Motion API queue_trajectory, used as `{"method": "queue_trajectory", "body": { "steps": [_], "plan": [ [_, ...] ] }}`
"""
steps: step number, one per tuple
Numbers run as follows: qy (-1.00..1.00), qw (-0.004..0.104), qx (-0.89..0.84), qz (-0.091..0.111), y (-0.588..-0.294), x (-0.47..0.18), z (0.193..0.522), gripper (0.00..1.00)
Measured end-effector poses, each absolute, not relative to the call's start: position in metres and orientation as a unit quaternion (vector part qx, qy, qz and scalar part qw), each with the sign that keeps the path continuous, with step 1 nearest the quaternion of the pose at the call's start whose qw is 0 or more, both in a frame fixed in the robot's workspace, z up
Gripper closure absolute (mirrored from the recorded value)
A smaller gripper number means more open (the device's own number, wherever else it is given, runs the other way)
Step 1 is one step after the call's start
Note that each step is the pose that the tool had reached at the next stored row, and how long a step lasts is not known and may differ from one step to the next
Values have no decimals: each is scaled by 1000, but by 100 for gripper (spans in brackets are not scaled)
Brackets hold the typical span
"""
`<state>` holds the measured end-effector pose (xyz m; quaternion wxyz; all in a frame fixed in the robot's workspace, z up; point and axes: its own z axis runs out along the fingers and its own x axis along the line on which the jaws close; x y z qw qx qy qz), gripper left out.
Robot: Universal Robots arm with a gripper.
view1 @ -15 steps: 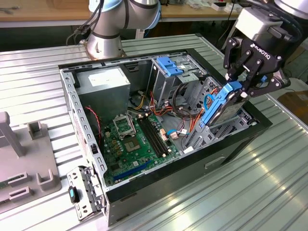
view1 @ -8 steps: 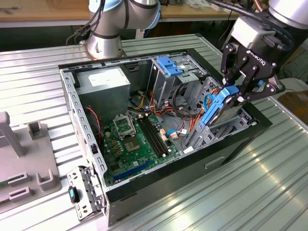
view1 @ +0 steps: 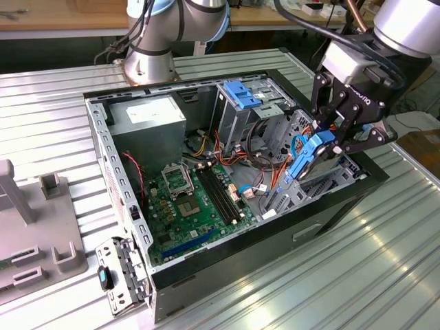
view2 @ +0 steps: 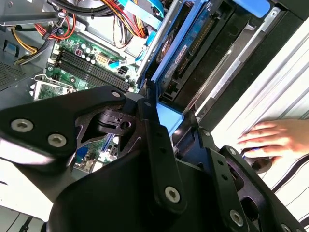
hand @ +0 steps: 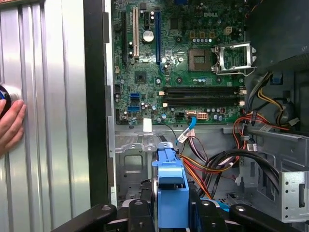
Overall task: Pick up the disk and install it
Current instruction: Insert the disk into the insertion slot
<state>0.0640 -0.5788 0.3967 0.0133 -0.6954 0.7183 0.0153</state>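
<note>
Exterior view is showing the pincer [view1: 327, 137] clamping the disk [view1: 306, 161] by its blue rails, holding it tilted over the open computer case [view1: 275, 240]; pickup is looking done; seating it inside is remaining.

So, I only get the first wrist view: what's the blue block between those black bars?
Observer: A rail of the disk. In the exterior view the fingers grip it, tilted, over the open case, near its wall on the exterior view's right.
Operator: Anything else blue inside?
Observer: A metal drive cage with a blue latch on top stands inside the case, to the exterior view's left of the disk.
Operator: And where's the robot itself?
Observer: Its base stands on the ribbed table, behind the case in the exterior view.
</note>
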Motion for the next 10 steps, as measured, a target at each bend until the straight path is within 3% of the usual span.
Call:
{"method": "queue_trajectory", "body": {
  "steps": [10],
  "plan": [
    [718, 11, -695, 16, -579, 64, 389, 62]
  ]
}}
